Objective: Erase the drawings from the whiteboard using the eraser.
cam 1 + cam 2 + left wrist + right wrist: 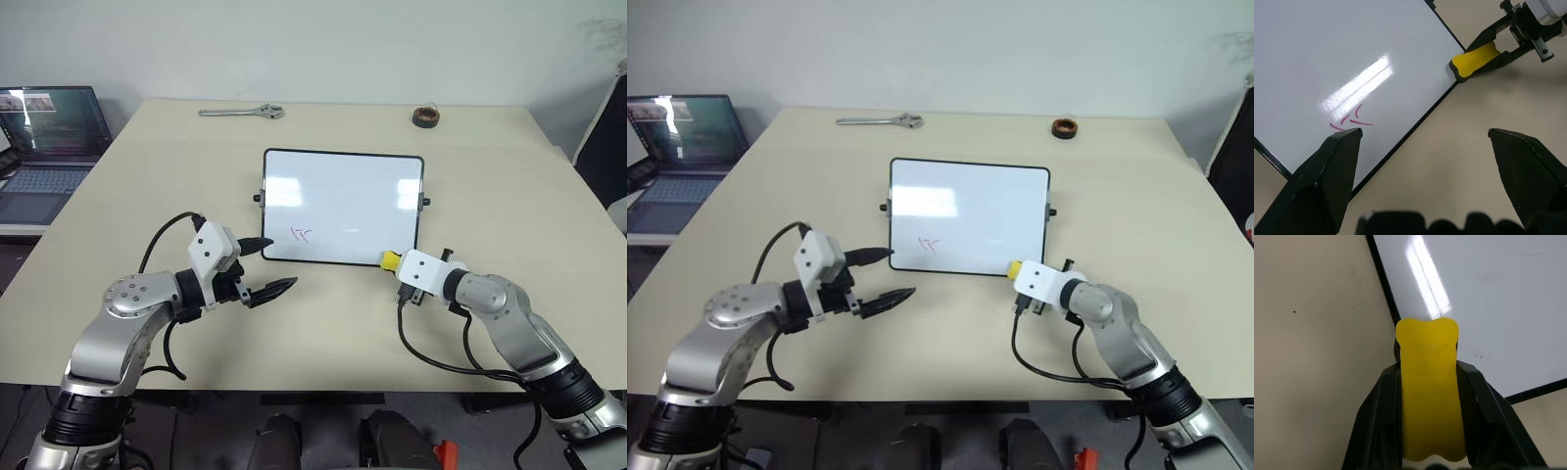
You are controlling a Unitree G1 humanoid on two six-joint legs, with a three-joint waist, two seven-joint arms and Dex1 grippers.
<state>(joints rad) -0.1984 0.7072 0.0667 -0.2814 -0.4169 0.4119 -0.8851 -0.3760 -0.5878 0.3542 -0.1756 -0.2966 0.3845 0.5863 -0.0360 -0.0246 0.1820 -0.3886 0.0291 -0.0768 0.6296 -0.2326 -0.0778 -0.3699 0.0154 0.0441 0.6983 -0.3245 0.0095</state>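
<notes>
A laptop (pixel 49 147) sits at the far left off the table (pixel 549 225), its screen lit but too small to read. The left gripper (pixel 265 267) hovers with its fingers spread wide apart, holding nothing, just off the near left corner of the whiteboard (pixel 343 201). The drawings (pixel 301 234), a few short reddish strokes, lie near the board's near edge, left of centre, and spell nothing legible. To the right, the right gripper (pixel 1427 431) pinches the eraser (pixel 391 259) between its fingers, at the board's near right corner, tip over the frame. The eraser looks picked up and wiping not yet begun; next it should press flat and sweep left across the strokes. A wrench (pixel 242 113) and tape roll (pixel 425 117) rest far off; no labels show.
</notes>
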